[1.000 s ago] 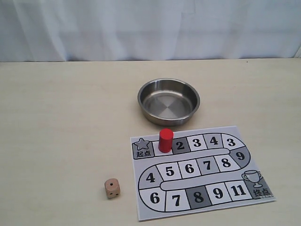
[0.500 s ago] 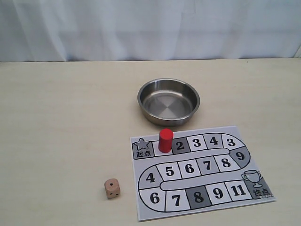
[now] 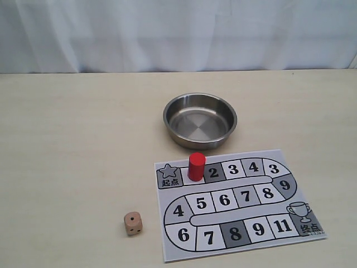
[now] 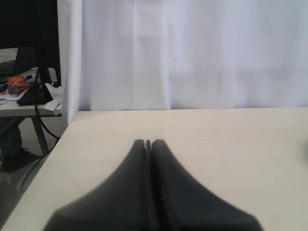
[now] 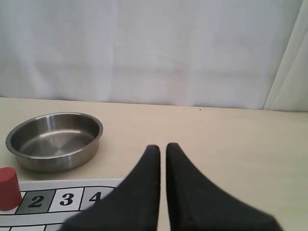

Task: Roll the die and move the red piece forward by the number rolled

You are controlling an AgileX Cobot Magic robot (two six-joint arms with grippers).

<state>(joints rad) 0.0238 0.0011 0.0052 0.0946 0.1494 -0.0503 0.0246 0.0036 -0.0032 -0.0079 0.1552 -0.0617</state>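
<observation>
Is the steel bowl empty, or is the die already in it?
Empty: the bowl shows only bare metal; the die sits on the table beside the board.

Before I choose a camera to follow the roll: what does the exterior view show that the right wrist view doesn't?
Only the exterior view: the small tan wooden die on the table beside the printed paper game board, plus the board's lower rows and trophy square. Only the right wrist view: the right gripper, its black fingers nearly together, holding nothing. Both: the round stainless steel bowl, the red cylindrical piece, and the board's squares 2 and 3.
</observation>
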